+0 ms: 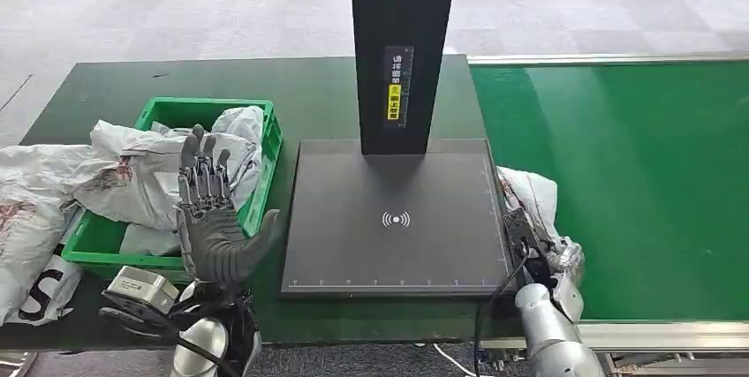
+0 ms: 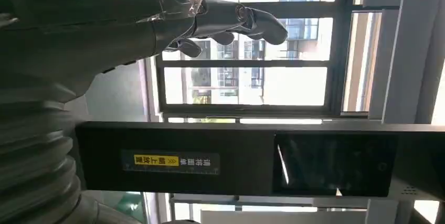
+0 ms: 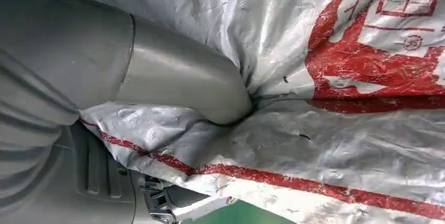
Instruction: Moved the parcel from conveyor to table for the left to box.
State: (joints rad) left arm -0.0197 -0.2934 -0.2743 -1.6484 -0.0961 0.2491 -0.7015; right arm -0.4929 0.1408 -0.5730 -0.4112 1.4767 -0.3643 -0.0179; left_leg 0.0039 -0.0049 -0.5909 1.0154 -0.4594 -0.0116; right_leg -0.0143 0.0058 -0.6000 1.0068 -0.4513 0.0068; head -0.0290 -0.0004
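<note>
A crumpled white parcel (image 1: 528,190) with red print lies on the near left edge of the green conveyor (image 1: 636,183), beside the black scanner plate. My right hand (image 1: 533,246) grips its near end. In the right wrist view my thumb (image 3: 178,77) presses deep into the parcel's plastic (image 3: 341,77), which wraps around my hand. My left hand (image 1: 212,214) is raised above the table's front, fingers straight and spread, holding nothing; its wrist view shows the same hand (image 2: 157,19) against windows. The green box (image 1: 163,112) sits behind it, with several white bags inside.
A black scanner plate (image 1: 397,253) with a tall black pillar (image 1: 402,50) stands on the dark green table (image 1: 97,86) between the box and the conveyor. More white bags (image 1: 26,209) spill over the table's left edge.
</note>
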